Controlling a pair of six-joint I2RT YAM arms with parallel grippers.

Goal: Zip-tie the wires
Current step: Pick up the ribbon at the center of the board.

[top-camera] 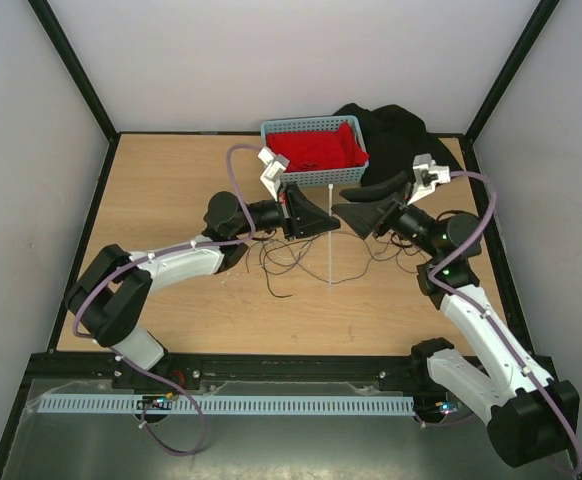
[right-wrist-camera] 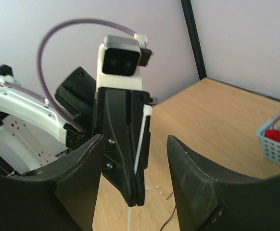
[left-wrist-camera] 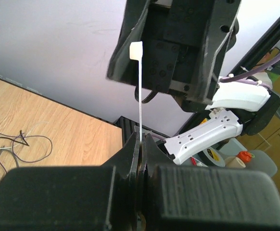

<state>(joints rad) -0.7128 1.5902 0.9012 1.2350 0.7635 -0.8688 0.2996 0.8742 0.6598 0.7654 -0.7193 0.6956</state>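
Note:
My left gripper point(top-camera: 323, 224) is shut on a white zip tie point(top-camera: 329, 255) that stands upright above the table's middle, its lower end reaching down toward the wood. In the left wrist view the jaws point(left-wrist-camera: 141, 140) pinch the strip, and the zip tie's head point(left-wrist-camera: 136, 50) sticks up above them. My right gripper point(top-camera: 346, 213) faces the left one at close range, and its open fingers point(right-wrist-camera: 135, 139) are above the left gripper's tip without touching the zip tie point(right-wrist-camera: 143, 137). The wires point(top-camera: 289, 258) lie in loose thin dark loops on the wood beneath both grippers, with more of them point(top-camera: 391, 256) to the right.
A blue basket point(top-camera: 316, 176) holding a red cloth point(top-camera: 316, 148) stands at the back, just behind the grippers. A black cloth point(top-camera: 396, 128) is heaped at the back right. Black frame posts and pale walls enclose the table.

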